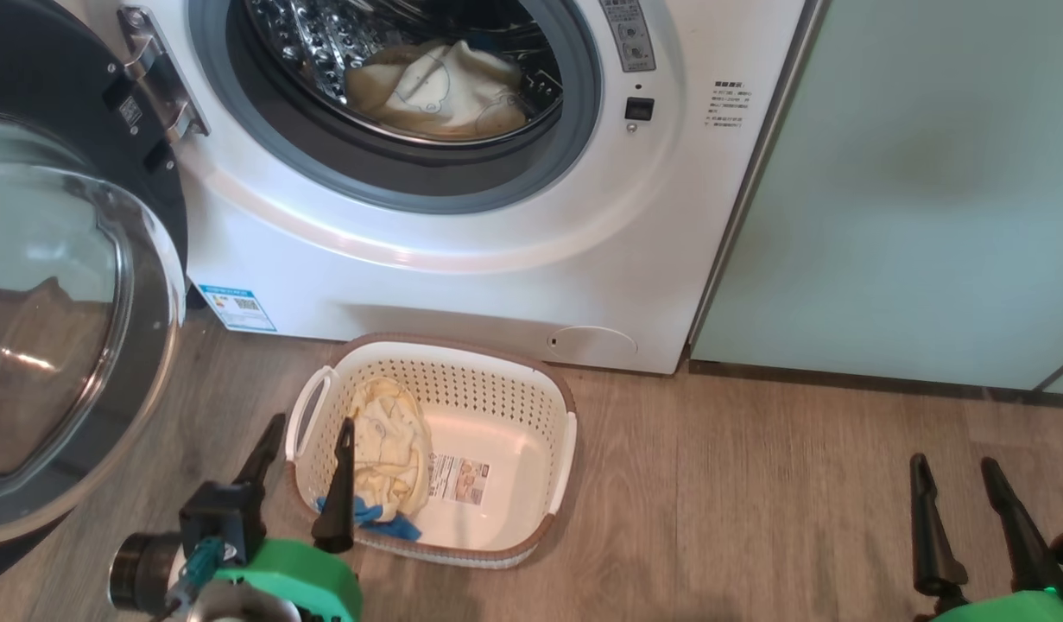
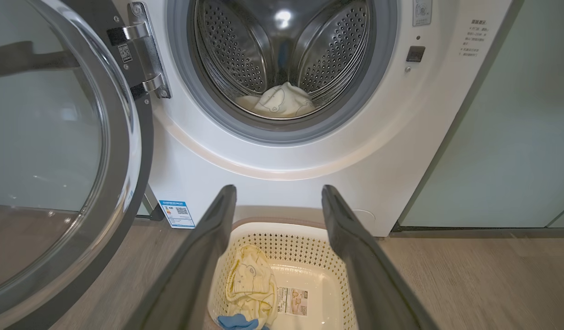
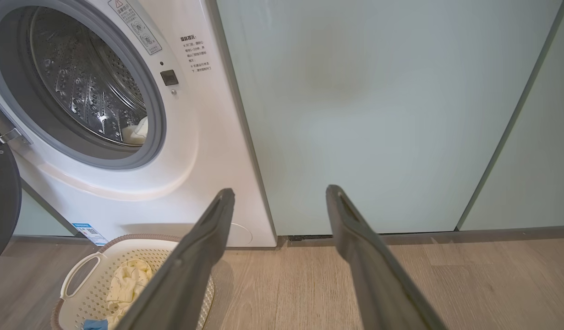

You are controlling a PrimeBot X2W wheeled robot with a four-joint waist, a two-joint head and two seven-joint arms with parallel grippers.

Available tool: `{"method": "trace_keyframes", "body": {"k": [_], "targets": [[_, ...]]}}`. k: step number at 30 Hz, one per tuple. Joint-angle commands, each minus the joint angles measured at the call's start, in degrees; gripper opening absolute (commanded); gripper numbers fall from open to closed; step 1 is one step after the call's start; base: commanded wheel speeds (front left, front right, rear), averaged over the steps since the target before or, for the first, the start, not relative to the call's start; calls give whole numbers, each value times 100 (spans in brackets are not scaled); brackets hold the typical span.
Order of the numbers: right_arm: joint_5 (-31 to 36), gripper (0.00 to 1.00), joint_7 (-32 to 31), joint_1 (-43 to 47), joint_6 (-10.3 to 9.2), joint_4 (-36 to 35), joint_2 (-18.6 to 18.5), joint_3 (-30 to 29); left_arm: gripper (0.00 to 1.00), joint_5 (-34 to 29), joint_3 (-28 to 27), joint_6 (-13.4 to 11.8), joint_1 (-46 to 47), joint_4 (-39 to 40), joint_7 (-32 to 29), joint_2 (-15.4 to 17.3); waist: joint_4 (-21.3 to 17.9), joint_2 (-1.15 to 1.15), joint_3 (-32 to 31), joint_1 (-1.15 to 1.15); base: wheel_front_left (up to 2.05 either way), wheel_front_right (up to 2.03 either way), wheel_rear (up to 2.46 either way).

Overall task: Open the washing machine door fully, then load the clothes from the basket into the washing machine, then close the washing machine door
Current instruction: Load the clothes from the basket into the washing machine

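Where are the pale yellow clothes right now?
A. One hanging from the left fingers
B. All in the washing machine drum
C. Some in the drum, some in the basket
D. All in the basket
C: one garment lies in the drum of the washing machine, another garment lies in the basket, and the left fingers stand apart with nothing between them.

Glossy white washing machine (image 1: 462, 285), shiny perforated steel drum (image 1: 306, 43), matt grey rubber ring (image 1: 410, 197), clear glass door (image 1: 56, 302) with glossy silver rim, cream perforated plastic basket (image 1: 496, 389), soft pale yellow cloth clothes (image 1: 393, 449), matt wood-grain floor (image 1: 756, 501).
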State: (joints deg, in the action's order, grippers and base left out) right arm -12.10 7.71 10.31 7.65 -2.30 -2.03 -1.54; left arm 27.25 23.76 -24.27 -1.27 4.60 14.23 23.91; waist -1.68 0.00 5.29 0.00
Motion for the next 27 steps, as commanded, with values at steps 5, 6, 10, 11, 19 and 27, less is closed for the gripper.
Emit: {"method": "trace_keyframes", "body": {"k": [5, 6, 10, 11, 19, 27], "targets": [[-27, 100, 36, -150, -16, -188, -86, 116, 100, 11, -366, -111, 239, 56, 76, 37, 24, 0, 100, 0, 0, 0, 0], [-30, 100, 41, -164, -16, -190, -85, 113, 100, 17, -381, -91, 265, 38, 76, 25, 30, 0, 129, 0, 0, 0, 0], [-52, 100, 61, -228, -16, -195, -85, 132, 100, 29, -429, 12, 382, -78, 76, -28, 43, 0, 263, 0, 0, 0, 0], [-56, 100, 67, -250, -16, -202, -85, 134, 100, 34, -436, 50, 422, -115, 76, -45, 45, 0, 308, 0, 0, 0, 0], [-72, 100, 114, -461, -16, -243, -85, 161, 100, 55, -524, 426, 930, -548, 76, -284, 29, 0, 757, 0, 0, 0, 0], [-99, 100, 205, -743, -16, -256, -85, 176, 100, 49, -737, 904, 1624, -1249, 76, -661, -58, 0, 1375, 0, 0, 0, 0]]}}
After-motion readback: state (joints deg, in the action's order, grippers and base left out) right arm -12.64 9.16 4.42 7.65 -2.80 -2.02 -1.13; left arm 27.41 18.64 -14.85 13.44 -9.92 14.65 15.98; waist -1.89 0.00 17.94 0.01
